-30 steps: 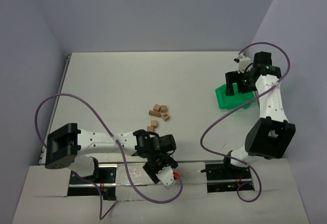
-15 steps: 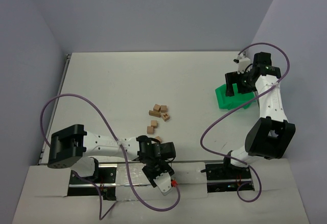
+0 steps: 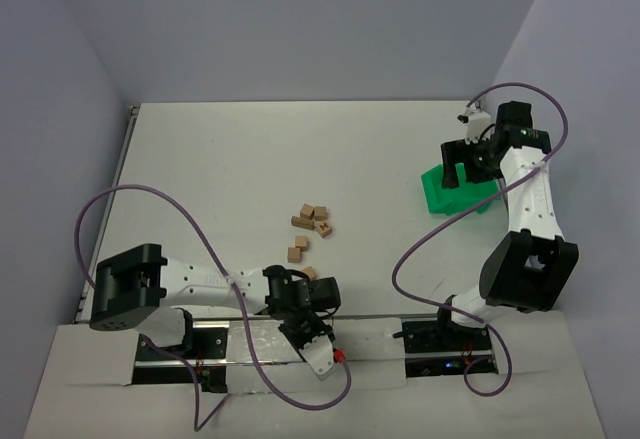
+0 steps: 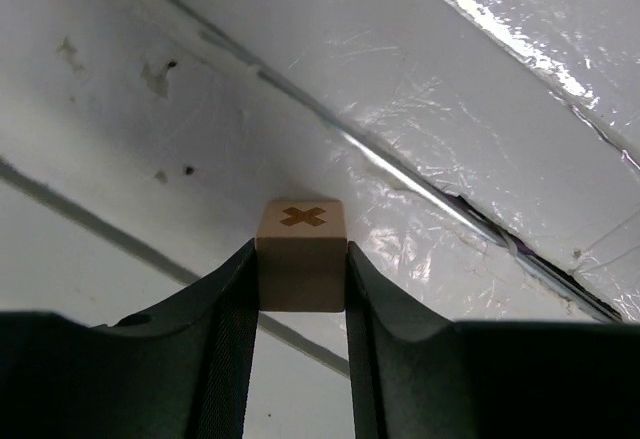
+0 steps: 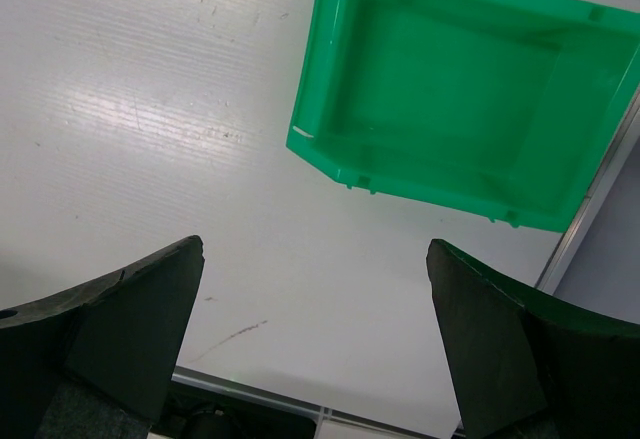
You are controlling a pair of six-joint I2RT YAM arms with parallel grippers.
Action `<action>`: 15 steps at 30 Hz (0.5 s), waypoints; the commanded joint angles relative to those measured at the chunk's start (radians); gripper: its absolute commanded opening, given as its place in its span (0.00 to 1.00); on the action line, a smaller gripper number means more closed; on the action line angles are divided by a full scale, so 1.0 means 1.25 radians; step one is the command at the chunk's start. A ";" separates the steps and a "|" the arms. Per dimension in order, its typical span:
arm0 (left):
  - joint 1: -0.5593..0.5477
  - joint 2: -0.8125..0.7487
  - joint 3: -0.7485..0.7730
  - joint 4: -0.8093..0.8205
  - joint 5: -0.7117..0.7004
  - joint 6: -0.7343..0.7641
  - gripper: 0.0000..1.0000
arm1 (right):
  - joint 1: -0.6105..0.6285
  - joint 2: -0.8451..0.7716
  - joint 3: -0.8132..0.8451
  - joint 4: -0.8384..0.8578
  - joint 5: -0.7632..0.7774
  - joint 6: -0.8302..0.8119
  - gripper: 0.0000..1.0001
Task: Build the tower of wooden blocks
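left gripper (image 4: 299,251): we found its jaws closed on one small wooden cube, a dark finger pressed against each side.
held cube (image 4: 299,271): it was light brown with a dark cross on its upper face. It sat at the near edge of the table (image 3: 200,159), by the seam of the glossy sheeting (image 4: 480,89). We could not tell whether it rested on the surface or hung just above it.
loose cubes (image 3: 312,219): they lay in a small cluster near the middle of the table, with three more (image 3: 296,249) between that cluster and the left gripper.
right gripper (image 5: 315,247): its jaws were spread wide with nothing between them, above bare table beside the bin.
green bin (image 5: 320,99): it stood at the far right of the table, open side up, well apart from the cubes.
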 commanded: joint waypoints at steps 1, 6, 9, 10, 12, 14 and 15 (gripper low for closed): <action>0.074 -0.058 0.011 0.031 0.019 -0.084 0.16 | 0.009 -0.042 0.051 -0.006 0.008 -0.002 1.00; 0.188 -0.115 0.025 0.050 0.034 -0.177 0.00 | 0.036 -0.034 0.074 0.004 0.021 0.015 1.00; 0.254 -0.148 0.028 0.061 0.043 -0.220 0.00 | 0.061 -0.029 0.089 0.010 0.036 0.028 1.00; 0.282 -0.155 0.028 0.066 0.047 -0.241 0.00 | 0.069 -0.027 0.095 0.014 0.040 0.032 1.00; 0.329 -0.172 0.031 0.082 0.051 -0.279 0.00 | 0.099 -0.025 0.104 0.030 0.060 0.044 1.00; 0.385 -0.180 0.035 0.094 0.031 -0.325 0.00 | 0.128 -0.022 0.110 0.039 0.076 0.053 1.00; 0.416 -0.179 0.045 0.097 0.025 -0.350 0.00 | 0.143 -0.021 0.111 0.044 0.083 0.057 1.00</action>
